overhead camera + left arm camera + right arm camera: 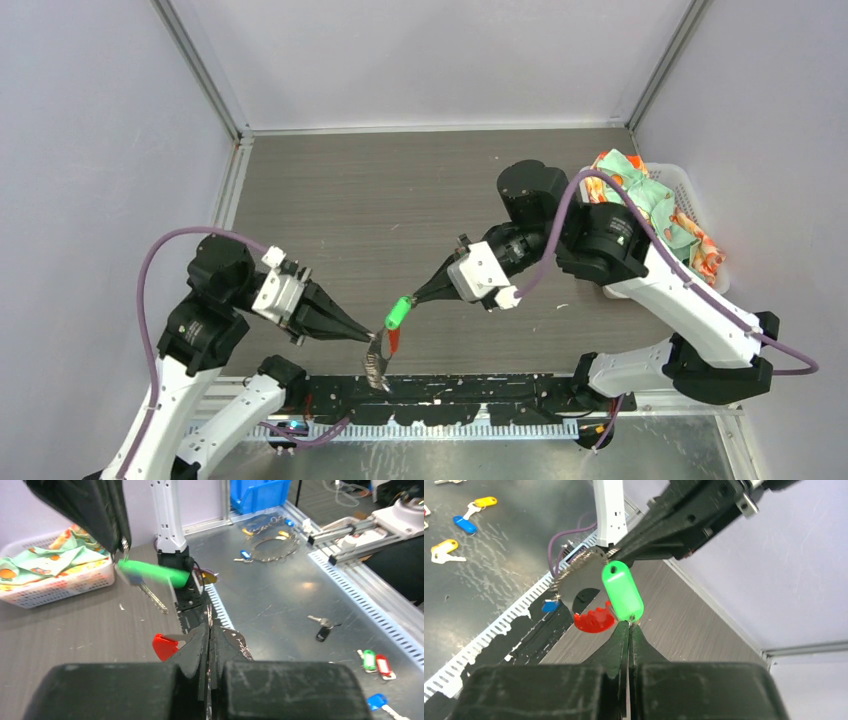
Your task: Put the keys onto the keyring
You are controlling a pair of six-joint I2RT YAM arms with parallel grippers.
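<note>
the dark wood-grain table [380, 190] takes up most of the top view, with a ribbed metal bench [280, 605] running along its near edge. the white left arm [170, 390] and the white right arm [680, 300] both bend inward, their tips meeting above the table's near middle. at the far right a white plastic lattice basket [688, 185] holds a crumpled green and orange patterned cloth [640, 195]. the left gripper [368, 338] has its black jaws pressed together on the keyring [378, 362] — a short silvery linked chain with a red-headed key on it [395, 340]. the chain hangs below the fingertips and the red head sticks out to one side of them, held clear of the table. the right gripper [413, 299] has its jaws closed tight on one end of the green-headed key [398, 314]. the long green plastic head reaches toward the left gripper's tips, just beside the red head — whether they touch cannot be told. the thin silver blade [152, 596] dangles below the head in the left wrist view. scattered spare keys with green, red and blue plastic heads [375, 661] lie on the metal bench, well apart from both grippers.
</note>
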